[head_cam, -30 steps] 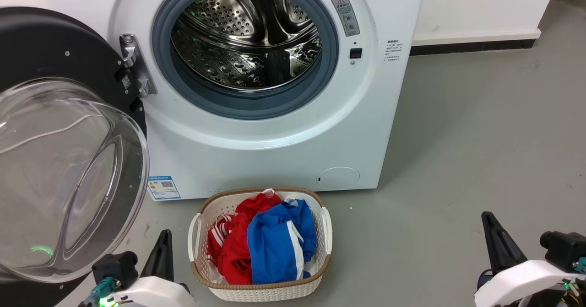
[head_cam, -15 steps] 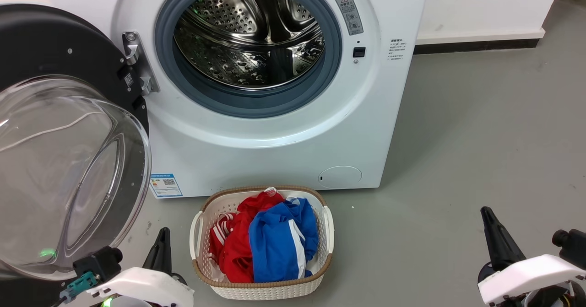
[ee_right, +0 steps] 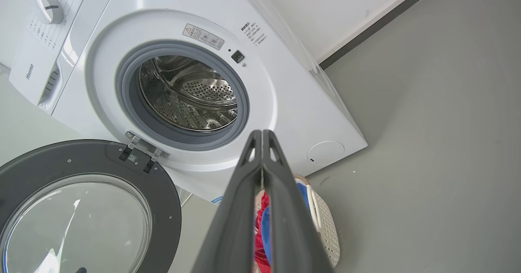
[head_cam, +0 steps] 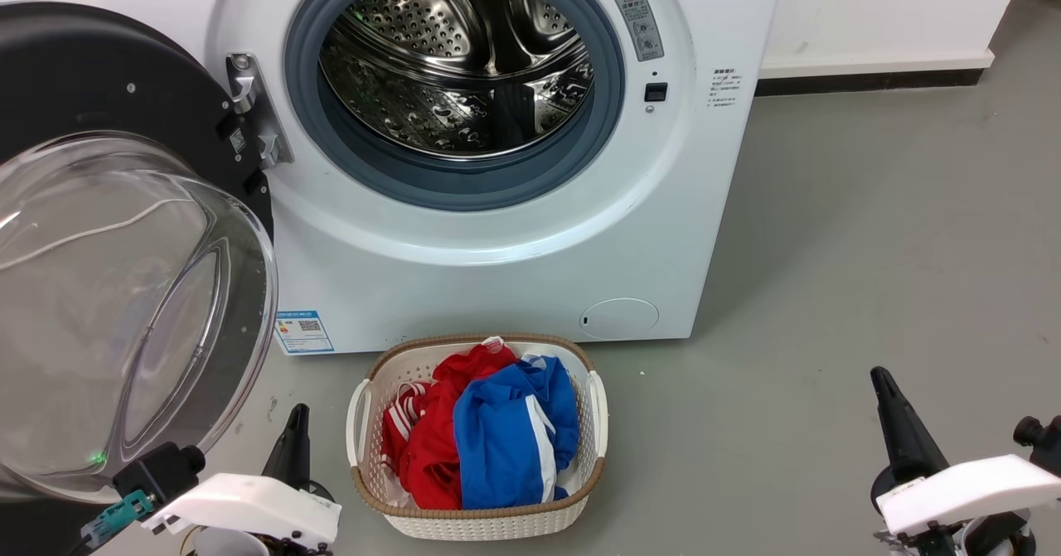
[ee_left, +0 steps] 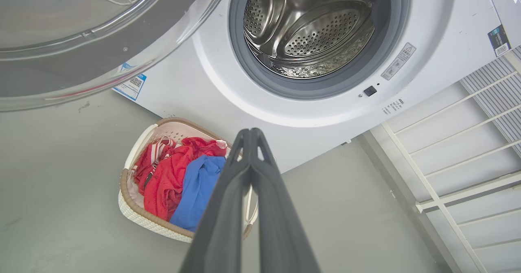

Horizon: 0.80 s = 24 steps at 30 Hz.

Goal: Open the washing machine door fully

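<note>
Clearance seems the reason for the pose: the large round glossy black washing machine door (head_cam: 124,233), glass bowl (head_cam: 99,332) bulging, hangs wide left of the white boxy washing machine (head_cam: 497,266), drum mouth (head_cam: 456,67) exposed. The left gripper (ee_left: 252,132) and right gripper (ee_right: 261,132), fingers pressed together and empty, sit low, touching nothing.

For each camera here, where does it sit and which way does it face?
Head: high, facing down at the washing machine, the washing machine door open at left, the basket; left hand and right hand at the bottom corners.
Left wrist: low, along its shut fingers toward drum and basket.
Right wrist: low, along its shut fingers toward machine and door.
Shared: all see the drum.
</note>
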{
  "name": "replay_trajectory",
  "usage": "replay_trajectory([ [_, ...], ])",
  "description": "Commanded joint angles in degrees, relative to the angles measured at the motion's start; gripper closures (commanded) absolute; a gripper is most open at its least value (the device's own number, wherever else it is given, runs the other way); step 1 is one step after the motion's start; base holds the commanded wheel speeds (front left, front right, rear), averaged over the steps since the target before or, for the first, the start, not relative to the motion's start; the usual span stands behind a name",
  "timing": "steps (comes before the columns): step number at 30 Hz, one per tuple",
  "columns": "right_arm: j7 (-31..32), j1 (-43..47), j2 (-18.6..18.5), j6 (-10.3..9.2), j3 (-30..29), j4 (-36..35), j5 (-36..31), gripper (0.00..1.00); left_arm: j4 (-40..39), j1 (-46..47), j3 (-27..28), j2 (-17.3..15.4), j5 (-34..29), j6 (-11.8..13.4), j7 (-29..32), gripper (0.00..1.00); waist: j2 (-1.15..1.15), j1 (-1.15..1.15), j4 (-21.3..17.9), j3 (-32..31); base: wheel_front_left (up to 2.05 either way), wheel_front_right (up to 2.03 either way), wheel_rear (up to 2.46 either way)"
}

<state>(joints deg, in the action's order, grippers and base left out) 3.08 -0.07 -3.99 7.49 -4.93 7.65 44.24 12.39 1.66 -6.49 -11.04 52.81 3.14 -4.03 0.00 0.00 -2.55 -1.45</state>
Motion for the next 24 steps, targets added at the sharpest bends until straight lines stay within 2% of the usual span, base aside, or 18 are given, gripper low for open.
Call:
replay_trajectory([
  [1,0.18,-1.8,-0.03,0.01,-0.15,-0.33,1.9,1.0,-0.52,1.82,0.83,0.02,1.54,-0.56,0.36,1.0,0.0,0.0,0.04,0.02,0.0,0.0,0.0],
  [24,1.37,-3.49,0.38,0.01,-0.7,1.98,17.83,1.0,0.17,2.99,5.1,2.83,14.69,-4.11,3.89,1.0,0.0,0.0,0.7,0.45,0.0,0.0,0.0],
])
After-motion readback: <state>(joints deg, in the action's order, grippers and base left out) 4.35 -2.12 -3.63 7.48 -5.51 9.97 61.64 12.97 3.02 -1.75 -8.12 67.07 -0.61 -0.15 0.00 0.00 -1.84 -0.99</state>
